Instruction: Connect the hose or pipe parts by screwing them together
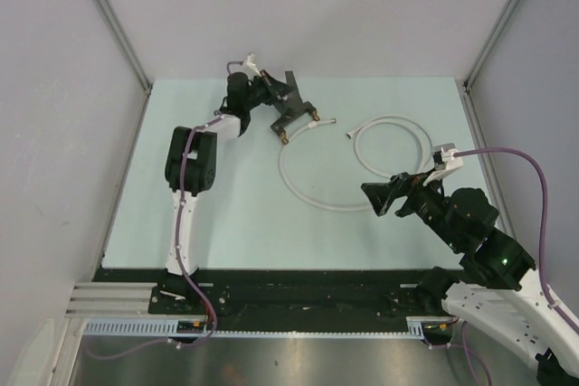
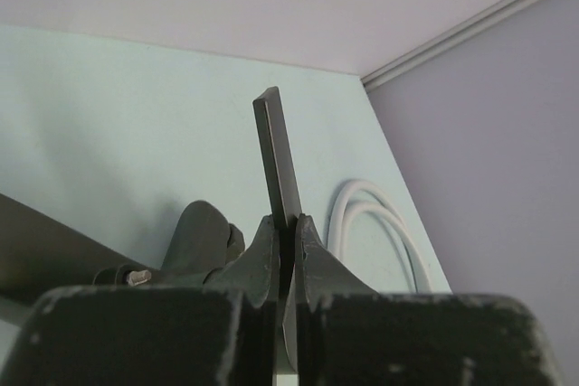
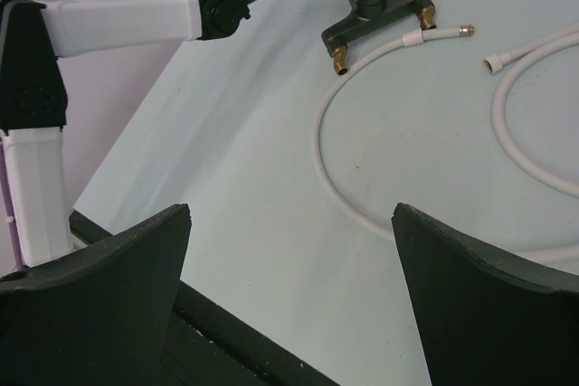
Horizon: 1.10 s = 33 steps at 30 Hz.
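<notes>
Left wrist view shows the left gripper (image 2: 288, 234) pinched tight on the thin flat lever handle (image 2: 278, 155) of the tap fitting (image 2: 204, 240). The blade stands upright between the pads, and the dark body sits just left of them. From above, the tap fitting lies at the far middle of the table (image 1: 271, 246). The white hose (image 1: 335, 207) runs right by its brass ends, perhaps under one of them; the overhead view is too small to say. One end connector (image 1: 335, 120) lies just right of the fitting, not yet screwed on. The right gripper (image 1: 380, 198) hovers over the near loop of hose, jaws spread wide and holding nothing. The step in hand looks like securing the fitting. Next, the right arm likely has to take a hose end, line it up square with a brass thread, and turn it on while the left arm braces the fitting.
</notes>
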Motion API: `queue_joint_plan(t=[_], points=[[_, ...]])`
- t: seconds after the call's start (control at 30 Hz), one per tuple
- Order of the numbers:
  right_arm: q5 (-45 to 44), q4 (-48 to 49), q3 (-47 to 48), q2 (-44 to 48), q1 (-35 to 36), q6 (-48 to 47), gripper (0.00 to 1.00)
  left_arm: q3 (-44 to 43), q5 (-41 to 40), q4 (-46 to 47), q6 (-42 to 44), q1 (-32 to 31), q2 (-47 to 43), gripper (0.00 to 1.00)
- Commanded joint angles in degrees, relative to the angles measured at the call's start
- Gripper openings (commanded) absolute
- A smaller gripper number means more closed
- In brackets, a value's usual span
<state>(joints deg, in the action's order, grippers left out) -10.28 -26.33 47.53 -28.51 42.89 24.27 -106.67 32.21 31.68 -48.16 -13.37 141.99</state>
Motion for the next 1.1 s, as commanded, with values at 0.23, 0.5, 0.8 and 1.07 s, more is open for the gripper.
queue_joint_plan(t=[0.23, 0.5, 0.8, 1.07], points=[[-1.14, -0.22, -0.33, -0.14, 0.0, 2.27, 0.99, 34.49, -16.98, 2.07, 8.87, 1.68, -28.86, 0.0], [0.79, 0.75, -1.21, -0.93, 0.08, 3.32, 0.99, 56.63, -24.91, 2.16, 11.78, 5.8, -44.07, 0.0], [2.02, 1.02, -1.91, -0.76, 0.17, 4.99, 0.99, 68.78, -26.14, 5.23, 6.85, 9.59, -50.94, 0.0], [1.67, 0.05, -2.0, -1.46, 0.17, 6.14, 0.98, 76.61, -32.03, 5.06, 4.74, 9.59, -56.91, 0.0]])
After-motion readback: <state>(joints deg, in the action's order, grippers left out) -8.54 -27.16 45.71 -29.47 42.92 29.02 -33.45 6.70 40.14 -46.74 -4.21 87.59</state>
